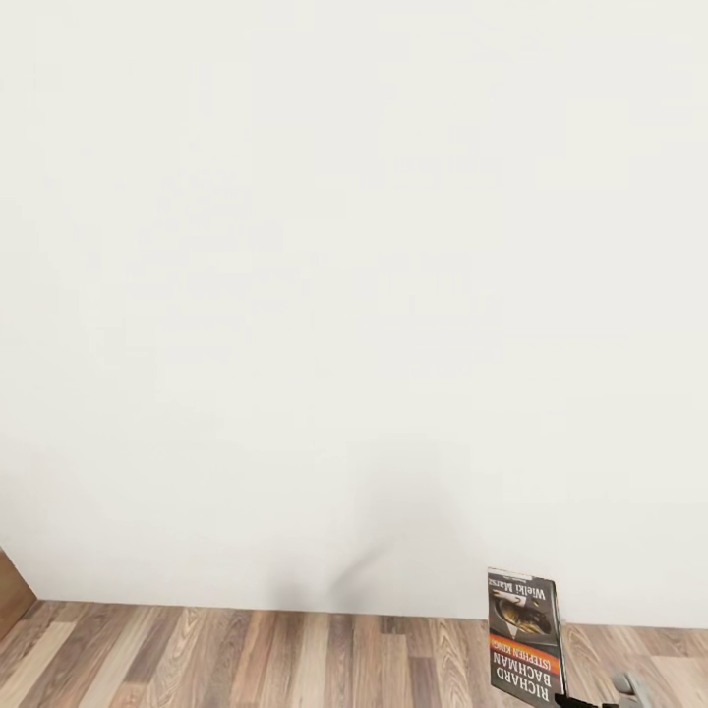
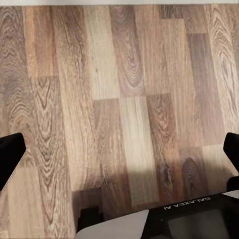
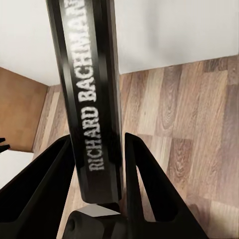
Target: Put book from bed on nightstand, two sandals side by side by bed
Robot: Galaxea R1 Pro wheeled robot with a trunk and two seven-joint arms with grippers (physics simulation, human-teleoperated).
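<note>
Nearest the lens in the right wrist view, the right gripper (image 3: 99, 164) has its two black fingers (image 3: 47, 179) pinched on the book (image 3: 89, 84), whose dark spine with white "RICHARD BACHMAN" lettering stands up between them. In the head view the same book (image 1: 526, 634) is upright at the lower right, cover facing the camera and printed upside down, with an orange band and a greyish picture, held from below at the picture's bottom edge. The left gripper (image 2: 119, 154) is spread wide, its dark fingertips (image 2: 10, 157) at the two sides of the left wrist view with nothing between them, hanging above the wood-plank floor (image 2: 119, 89). That view also takes in part of the robot's body, marked "GALAXEA". Around the book, bare floor (image 1: 246, 659) runs to a plain white wall (image 1: 334, 275), and the strip along its foot is open. A brown wooden panel (image 1: 12, 590) cuts in at the far left of the head view; the right wrist view shows a brown panel (image 3: 20, 109) where wall and floor meet.
</note>
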